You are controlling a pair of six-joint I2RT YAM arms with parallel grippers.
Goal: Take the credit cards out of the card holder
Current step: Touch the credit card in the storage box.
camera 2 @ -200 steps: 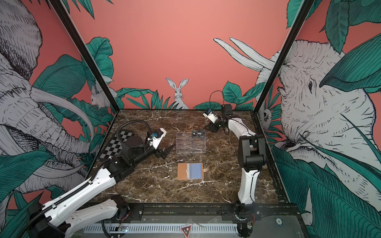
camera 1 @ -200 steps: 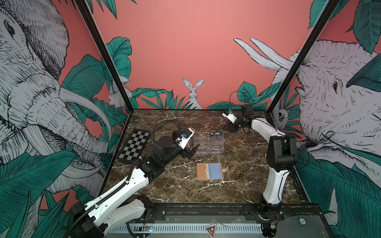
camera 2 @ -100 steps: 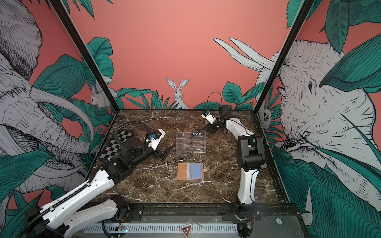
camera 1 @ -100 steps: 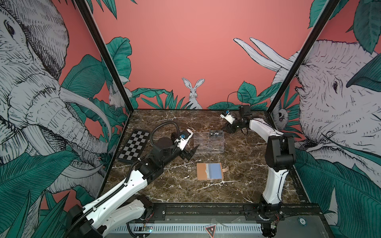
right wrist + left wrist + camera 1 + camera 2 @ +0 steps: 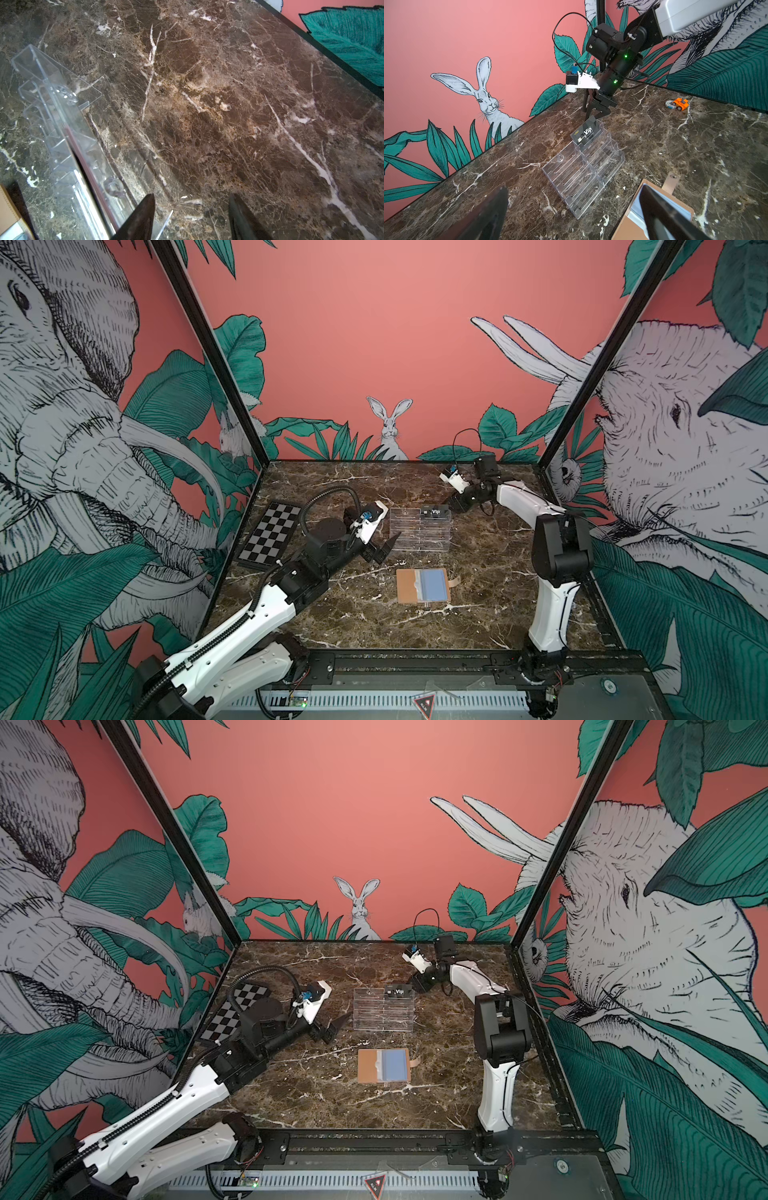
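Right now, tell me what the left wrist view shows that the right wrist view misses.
Only left wrist: the Vip lettering on the credit card, an orange toy car, the rabbit mural. Only right wrist: the rear of the clear stand. Both: that stand, the card holder, the marble table, the open right tool.
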